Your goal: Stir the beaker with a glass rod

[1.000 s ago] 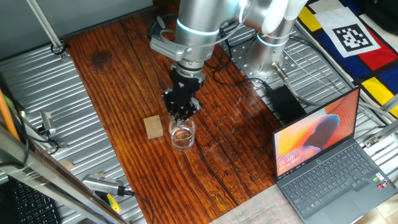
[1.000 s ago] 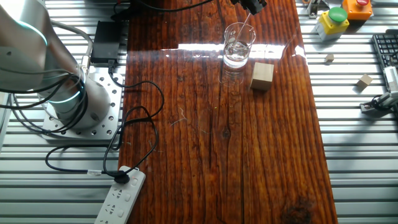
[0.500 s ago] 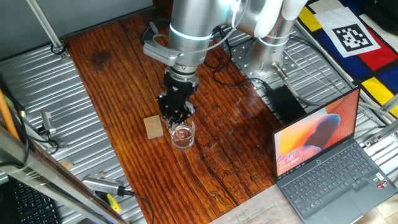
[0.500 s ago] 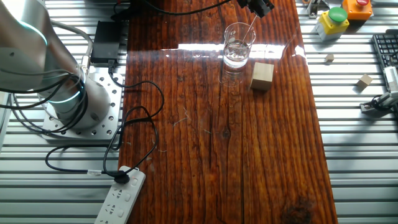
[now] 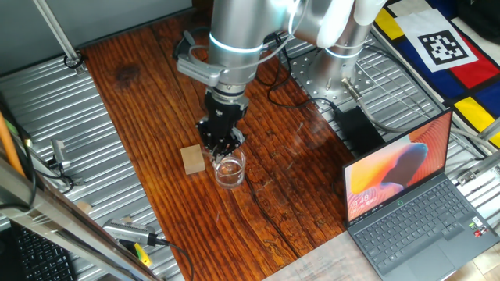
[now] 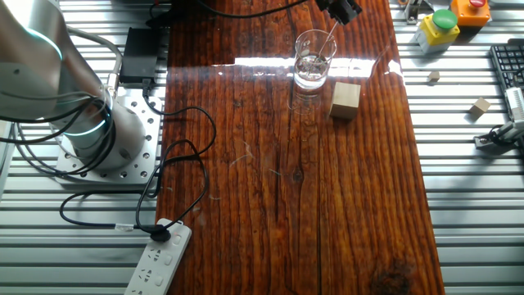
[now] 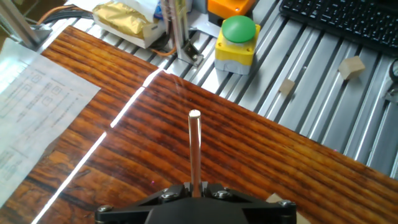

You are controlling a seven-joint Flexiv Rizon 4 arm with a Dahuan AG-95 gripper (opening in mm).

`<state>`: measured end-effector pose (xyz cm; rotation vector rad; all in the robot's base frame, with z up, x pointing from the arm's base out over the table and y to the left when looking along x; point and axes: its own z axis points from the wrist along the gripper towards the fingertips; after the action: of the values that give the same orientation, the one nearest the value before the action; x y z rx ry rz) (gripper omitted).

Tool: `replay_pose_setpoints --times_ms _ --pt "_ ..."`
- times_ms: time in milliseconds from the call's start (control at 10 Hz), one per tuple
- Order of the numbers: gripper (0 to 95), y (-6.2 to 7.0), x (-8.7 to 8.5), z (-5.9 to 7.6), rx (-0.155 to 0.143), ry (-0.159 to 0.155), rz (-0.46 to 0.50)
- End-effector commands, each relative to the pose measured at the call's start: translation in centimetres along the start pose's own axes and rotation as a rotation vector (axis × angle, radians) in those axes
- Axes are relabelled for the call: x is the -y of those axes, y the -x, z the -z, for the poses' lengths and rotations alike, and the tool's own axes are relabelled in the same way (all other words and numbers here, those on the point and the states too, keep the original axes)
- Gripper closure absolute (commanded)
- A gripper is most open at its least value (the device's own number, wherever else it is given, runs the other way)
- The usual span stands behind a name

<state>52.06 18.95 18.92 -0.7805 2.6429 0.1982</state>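
The beaker is a small clear glass cylinder standing on the dark wooden tabletop, next to a tan wooden block. My gripper hangs just above the beaker's rim on the block's side. It is shut on the glass rod, which slants down from the gripper into the beaker. In the hand view the rod sticks straight out from between the closed jaws of the gripper. The beaker does not show in that view.
An open laptop sits at the table's front right. The arm's base, cables and a power strip are on one side. A green button box, a keyboard and small blocks lie on the metal bench beyond the table.
Over the last second my gripper shifted a little toward the wooden block with the rod still in the beaker. In the last half second it barely moved.
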Motion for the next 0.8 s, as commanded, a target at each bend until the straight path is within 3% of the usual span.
replay_pose_setpoints --times_ms 100,800 --pt "95.0 -0.03 -0.10 0.00 -0.025 0.006 0.001" --pt "95.0 -0.20 0.04 -0.68 -0.020 0.010 0.002"
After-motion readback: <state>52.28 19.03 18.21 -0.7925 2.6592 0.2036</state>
